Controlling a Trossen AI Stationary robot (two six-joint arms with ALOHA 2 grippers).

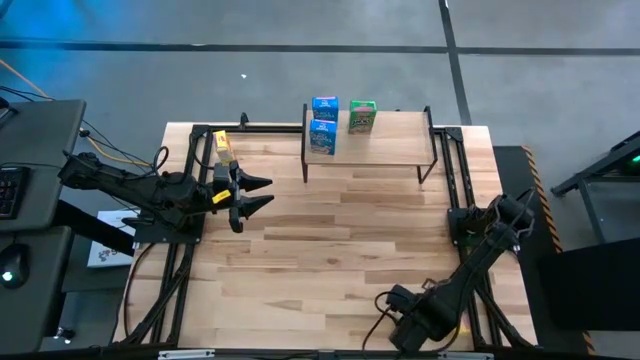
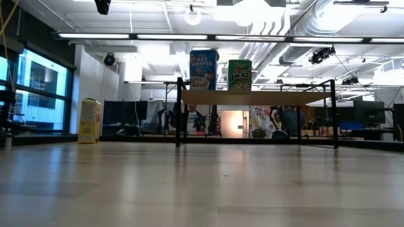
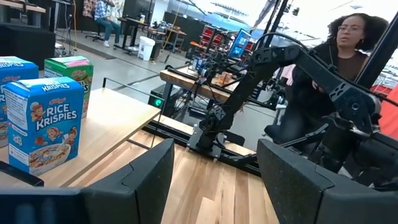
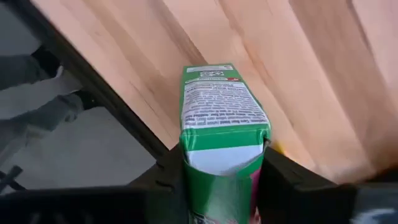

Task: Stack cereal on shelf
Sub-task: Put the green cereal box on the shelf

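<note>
Light wood planks form the worktop seen from above; on the shelf at its far edge stand two blue cereal boxes and a green cereal box; a yellow cereal box stands near the left end effector, whose fingers are apart and empty. Low view: the yellow box stands left of the shelf. Right wrist view: the right end effector is clamped on a second green cereal box at the worktop's near edge.
</note>
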